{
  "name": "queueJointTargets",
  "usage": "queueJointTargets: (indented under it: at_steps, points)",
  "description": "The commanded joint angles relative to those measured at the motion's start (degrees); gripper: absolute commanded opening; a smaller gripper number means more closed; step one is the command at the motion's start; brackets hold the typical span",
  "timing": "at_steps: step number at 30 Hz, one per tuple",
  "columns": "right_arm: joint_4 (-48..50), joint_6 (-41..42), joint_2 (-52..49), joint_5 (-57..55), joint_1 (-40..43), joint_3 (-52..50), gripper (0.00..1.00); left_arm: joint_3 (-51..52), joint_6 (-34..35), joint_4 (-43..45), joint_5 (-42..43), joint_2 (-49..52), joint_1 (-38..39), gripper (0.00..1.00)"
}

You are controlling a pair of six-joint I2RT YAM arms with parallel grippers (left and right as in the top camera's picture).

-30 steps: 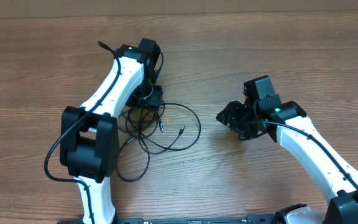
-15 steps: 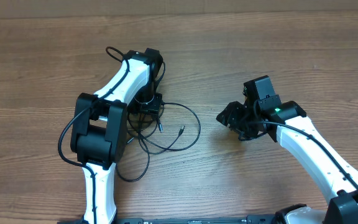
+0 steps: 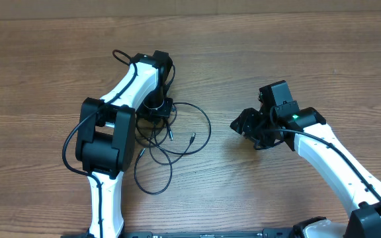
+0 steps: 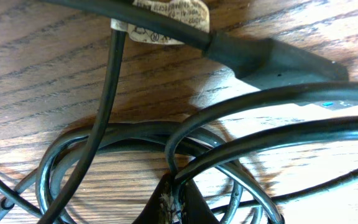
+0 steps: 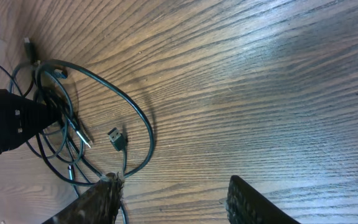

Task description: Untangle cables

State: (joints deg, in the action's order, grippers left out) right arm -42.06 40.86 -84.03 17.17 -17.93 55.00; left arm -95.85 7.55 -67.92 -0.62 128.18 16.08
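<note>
Left gripper (image 4: 174, 204) has clamped, cables (image 4: 104, 99) pinched between fingertips

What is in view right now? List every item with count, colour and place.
cables: several tangled, count unclear, black, left of the table's centre
cable plugs: several, black and silvery, loose ends among the loops
label: one, white, wrapped round one cable
table: one, brown wood, under everything
arms: two, white and black, left arm over the tangle, right arm to the right
left tool: one, black, shut on a cable strand
right tool: one, black, open, empty, apart from the cables
</note>
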Motion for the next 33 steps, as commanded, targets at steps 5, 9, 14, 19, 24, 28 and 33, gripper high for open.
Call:
queueJointTargets:
  at_steps: [5, 9, 14, 19, 24, 28, 33]
  points:
    - [0.15, -0.50, -0.33, 0.07, 0.28, -0.28, 0.53, -4.31, 0.35, 1.57, 3.23, -5.25, -0.39, 0.04]
    - [0.46, -0.83, -0.33, 0.09, 0.28, -0.28, 0.53, -8.87, -0.39, 1.64, 4.63, -13.90, -0.37, 0.04]
    - [4.63, -7.45, -0.33, 6.21, 0.26, -0.28, 0.54, -13.60, -3.45, 2.47, 9.79, -24.28, -0.28, 0.04]
    - [11.02, -9.90, -0.33, 12.50, 0.26, -0.26, 0.57, -14.29, -4.11, 2.21, 11.23, -31.36, -0.28, 0.04]
    - [22.25, -12.50, -0.33, 26.49, 0.26, -0.26, 0.57, -14.29, -4.42, 0.13, 11.17, -33.92, -0.28, 0.04]
    - [32.65, -12.41, -0.31, 38.25, 0.26, -0.26, 0.57, -13.97, -4.24, -0.90, 11.45, -33.31, -0.28, 0.04]
    - [33.70, -12.02, -0.33, 39.04, -0.31, -0.26, 0.61, -13.86, -5.05, -0.20, 19.15, -32.83, 0.55, 0.04]
